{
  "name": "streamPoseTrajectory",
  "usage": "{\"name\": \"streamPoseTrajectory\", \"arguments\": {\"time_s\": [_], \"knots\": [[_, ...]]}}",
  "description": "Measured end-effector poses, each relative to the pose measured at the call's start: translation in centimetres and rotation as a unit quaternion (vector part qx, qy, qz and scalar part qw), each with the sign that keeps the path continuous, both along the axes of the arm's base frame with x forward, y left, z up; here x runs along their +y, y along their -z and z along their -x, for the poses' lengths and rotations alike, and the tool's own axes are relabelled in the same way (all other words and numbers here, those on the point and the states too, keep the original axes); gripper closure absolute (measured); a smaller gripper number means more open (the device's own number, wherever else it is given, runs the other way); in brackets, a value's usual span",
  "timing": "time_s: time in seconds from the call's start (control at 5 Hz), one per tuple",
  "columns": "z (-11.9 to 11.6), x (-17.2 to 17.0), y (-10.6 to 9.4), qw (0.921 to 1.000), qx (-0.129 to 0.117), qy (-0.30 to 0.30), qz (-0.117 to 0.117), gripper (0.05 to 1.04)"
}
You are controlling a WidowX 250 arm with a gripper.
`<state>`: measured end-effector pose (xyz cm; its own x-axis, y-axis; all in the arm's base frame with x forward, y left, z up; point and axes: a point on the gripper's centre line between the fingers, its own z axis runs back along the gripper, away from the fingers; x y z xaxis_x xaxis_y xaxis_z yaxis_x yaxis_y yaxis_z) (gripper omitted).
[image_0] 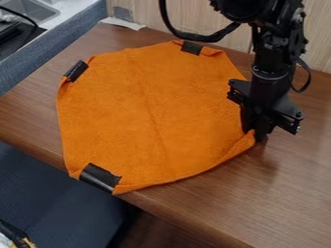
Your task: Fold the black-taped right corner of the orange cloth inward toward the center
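While the black arm (271,63) came down from the top edge at the right, its gripper (256,135) hung low at the right of the frame, pointing down at the right corner of an orange cloth (139,114). That corner rose in a small peak against the gripper — whether the gripper was clenched on it or merely touching it, I could not tell. The cloth lay spread over the brown counter (278,189), from the left to right of centre, with a faint crease running down its middle. Its lower right edge curled up a little toward the gripper. Three black strips sat on its folded corners: one at the upper left (75,70), one near the top (191,47) and one at the lower left (99,177), close to the counter's front edge.

Behind the counter stood a pale wooden panel (150,12), and a sink (36,10) showed at the upper left of the frame. Dark blue-grey material (55,189) filled the lower left — beyond the counter's edge.
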<state>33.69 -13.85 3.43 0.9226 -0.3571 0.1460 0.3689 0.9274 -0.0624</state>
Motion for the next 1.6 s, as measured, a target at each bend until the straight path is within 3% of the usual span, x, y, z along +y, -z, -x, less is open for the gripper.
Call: {"name": "streamPoseTrajectory", "arguments": {"time_s": [0.2,0.4,1.0,1.4,1.6], "knots": [[0.7,-0.4,-0.4,0.9998,0.011,-0.001,0.017,0.972],[0.8,-0.3,-1.9,0.9995,0.014,0.006,0.026,0.997],[-1.0,5.8,-6.2,0.9949,-0.029,-0.077,0.058,0.998],[-0.8,11.3,-5.1,0.9854,-0.024,-0.154,0.069,0.998],[-0.7,12.9,-3.9,0.9841,-0.018,-0.166,0.061,0.998]]}}
